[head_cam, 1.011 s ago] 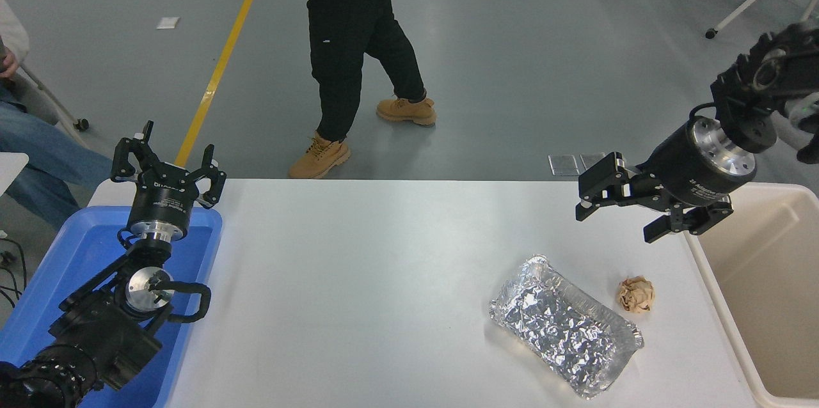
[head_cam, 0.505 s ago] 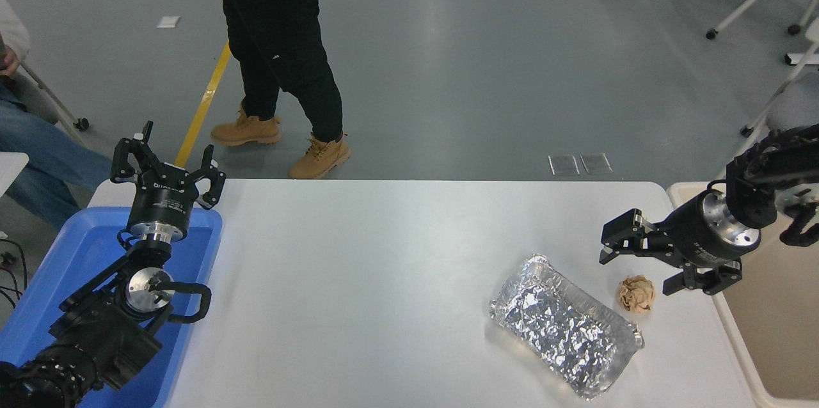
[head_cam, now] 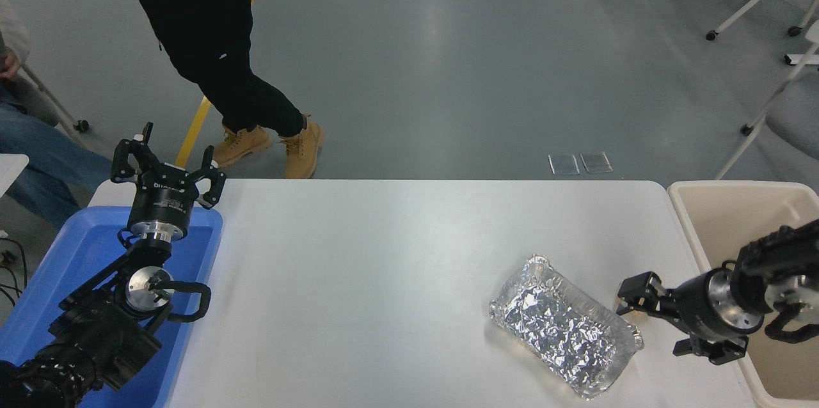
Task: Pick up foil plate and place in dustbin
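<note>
The foil plate lies on the white table at the front right, slanting from upper left to lower right. My right gripper is open and low over the table, just right of the plate's right end, pointing almost straight down, with nothing between its fingers. The cream dustbin stands off the table's right edge, behind my right arm. The brown paper ball is almost wholly hidden by the right gripper. My left gripper is parked, open, over the blue tub at the lower left.
The blue tub sits at the table's left end under my left arm. A person in black trousers and tan boots walks past the far side. A seated person is at the left edge. Wheeled chairs stand at the upper right.
My right gripper has come down and toward the camera, from high above the table's right part to low over the table beside the foil plate, covering the paper ball. The walking person moved left.
</note>
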You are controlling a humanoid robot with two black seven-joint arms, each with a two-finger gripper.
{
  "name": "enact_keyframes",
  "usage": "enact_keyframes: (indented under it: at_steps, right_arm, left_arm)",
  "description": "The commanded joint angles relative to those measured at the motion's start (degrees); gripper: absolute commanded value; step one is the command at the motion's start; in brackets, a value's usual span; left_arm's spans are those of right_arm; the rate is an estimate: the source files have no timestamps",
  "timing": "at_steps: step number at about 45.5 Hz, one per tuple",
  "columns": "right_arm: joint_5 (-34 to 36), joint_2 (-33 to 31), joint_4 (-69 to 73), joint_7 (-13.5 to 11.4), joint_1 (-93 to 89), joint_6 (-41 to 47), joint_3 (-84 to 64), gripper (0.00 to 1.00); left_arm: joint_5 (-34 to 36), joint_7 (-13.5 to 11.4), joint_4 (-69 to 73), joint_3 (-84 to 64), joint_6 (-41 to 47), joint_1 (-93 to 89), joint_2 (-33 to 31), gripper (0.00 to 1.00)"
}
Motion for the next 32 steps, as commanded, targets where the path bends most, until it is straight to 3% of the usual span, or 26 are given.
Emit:
enact_keyframes:
  at_steps: [1,23,28,32]
  right_arm:
    - [0.1,-2.2,-0.3,0.0,-7.2,-3.1,6.6,1.00]
    - [-0.9,-1.7,-4.5,0.1,-19.4,-10.7,14.6,0.96]
    - [-1.0,-1.0,-5.9,0.1,-20.5,-11.9,14.6,0.91]
    - [-1.2,0.0,-6.4,0.1,-20.9,-12.7,14.6,0.78]
  left_arm:
    - [0.0,0.0,0.0,0.0,0.0,0.0,0.0,0.99]
    - [0.0,0.0,0.1,0.0,0.1,0.0,0.0,0.99]
    - [0.0,0.0,0.0,0.0,0.0,0.0,0.0,0.99]
    - [0.0,0.0,0.0,0.0,0.0,0.0,0.0,0.99]
